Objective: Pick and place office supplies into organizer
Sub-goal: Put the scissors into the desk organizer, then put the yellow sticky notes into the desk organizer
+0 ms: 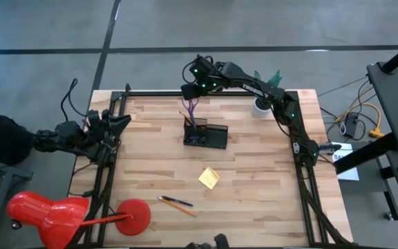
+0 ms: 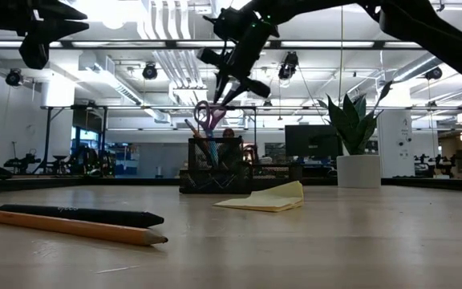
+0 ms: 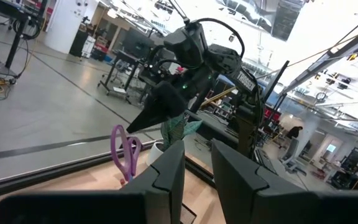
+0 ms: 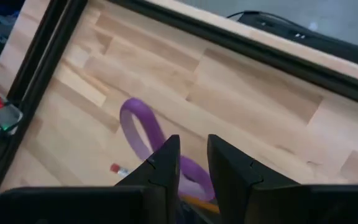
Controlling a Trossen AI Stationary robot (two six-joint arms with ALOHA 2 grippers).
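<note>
The black mesh organizer (image 1: 206, 136) (image 2: 215, 168) stands on the wooden table, toward its far side. Purple-handled scissors (image 1: 191, 108) (image 2: 209, 116) (image 4: 143, 134) stand in its tall cup, handles up, beside an orange pencil (image 1: 184, 115). My right gripper (image 1: 196, 88) (image 2: 224, 93) (image 4: 193, 162) hangs at the handles, pointing steeply down. Its fingers are a narrow gap apart, with a purple handle between them. A yellow sticky-note pad (image 1: 209, 178) (image 2: 267, 198) lies in the middle of the table. A pencil (image 2: 70, 227) and a dark pen (image 2: 79, 215) lie side by side near the front edge. My left gripper (image 1: 119, 123) (image 3: 197, 168) waits at the table's left edge, slightly open.
A red lamp (image 1: 54, 214) stands at the near left corner. A white plant pot (image 1: 261, 106) (image 2: 358, 170) is at the far right, beside the right arm. A black frame rail (image 1: 150, 93) runs along the table's far and side edges.
</note>
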